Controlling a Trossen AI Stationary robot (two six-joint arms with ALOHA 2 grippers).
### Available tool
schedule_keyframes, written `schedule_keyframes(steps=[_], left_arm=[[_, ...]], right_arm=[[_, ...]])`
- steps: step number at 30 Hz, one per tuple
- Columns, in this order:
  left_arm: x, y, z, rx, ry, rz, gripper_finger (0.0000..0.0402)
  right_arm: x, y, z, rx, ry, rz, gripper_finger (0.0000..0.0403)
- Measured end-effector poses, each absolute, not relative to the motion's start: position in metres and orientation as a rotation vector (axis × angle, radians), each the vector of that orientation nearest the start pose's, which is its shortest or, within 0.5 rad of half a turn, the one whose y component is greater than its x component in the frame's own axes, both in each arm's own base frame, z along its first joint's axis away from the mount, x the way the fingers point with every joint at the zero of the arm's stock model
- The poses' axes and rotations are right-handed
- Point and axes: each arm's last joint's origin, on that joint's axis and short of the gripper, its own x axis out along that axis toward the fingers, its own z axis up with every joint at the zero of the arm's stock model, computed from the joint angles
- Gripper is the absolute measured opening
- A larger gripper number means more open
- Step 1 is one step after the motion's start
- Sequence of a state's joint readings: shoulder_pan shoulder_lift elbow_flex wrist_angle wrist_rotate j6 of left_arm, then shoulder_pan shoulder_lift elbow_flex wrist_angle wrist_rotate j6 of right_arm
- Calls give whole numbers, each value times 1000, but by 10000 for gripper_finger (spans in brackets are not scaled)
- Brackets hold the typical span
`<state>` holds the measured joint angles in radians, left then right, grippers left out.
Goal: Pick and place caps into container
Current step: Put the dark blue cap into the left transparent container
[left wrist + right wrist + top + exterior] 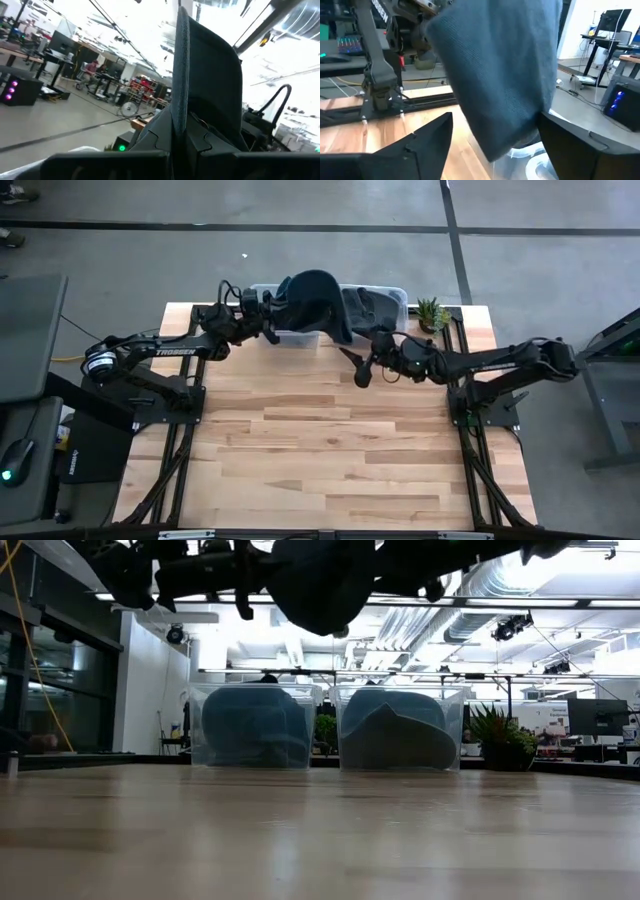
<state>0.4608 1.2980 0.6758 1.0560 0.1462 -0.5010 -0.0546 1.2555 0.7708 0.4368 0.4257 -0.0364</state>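
Observation:
A dark slate-blue cap (312, 302) hangs in the air over the near wall of the clear container (385, 298) at the table's far edge. My left gripper (268, 330) is shut on its left side. My right gripper (355, 365) is open at the cap's right side. In the right wrist view the cap's hanging cloth (495, 75) falls between that gripper's two spread fingers. In the low view the cap (320, 585) hangs above two clear bins (255, 725) (400, 727), each with caps lying inside. My left gripper (179, 125) pinches an edge of the cap (182, 85) between its two shut fingers, and the cloth stands up out of them. The fingers come from the table's left, slanting a little upward. The cap is lifted clear of table and bins and droops slack. My right gripper stands with a finger (420, 145) on either side of the hanging cloth; whether it touches, I cannot tell.
A small potted plant (432, 312) stands right of the bins at the far edge. The wooden table top (320, 450) stretches bare from the bins to the near edge. Beyond the table lies an open room with desks and equipment.

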Motion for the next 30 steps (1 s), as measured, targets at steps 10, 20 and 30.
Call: schedule_keyframes(steps=[10,20,30], left_arm=[[244,116,304,-321,-474,198,2],[245,114,304,-323,-456,146,2],[245,115,304,-329,-468,161,2]], right_arm=[[299,-50,273,-19,-54,-489,314],[305,-66,273,-93,-157,-567,314],[301,-65,280,-133,-182,-565,273]])
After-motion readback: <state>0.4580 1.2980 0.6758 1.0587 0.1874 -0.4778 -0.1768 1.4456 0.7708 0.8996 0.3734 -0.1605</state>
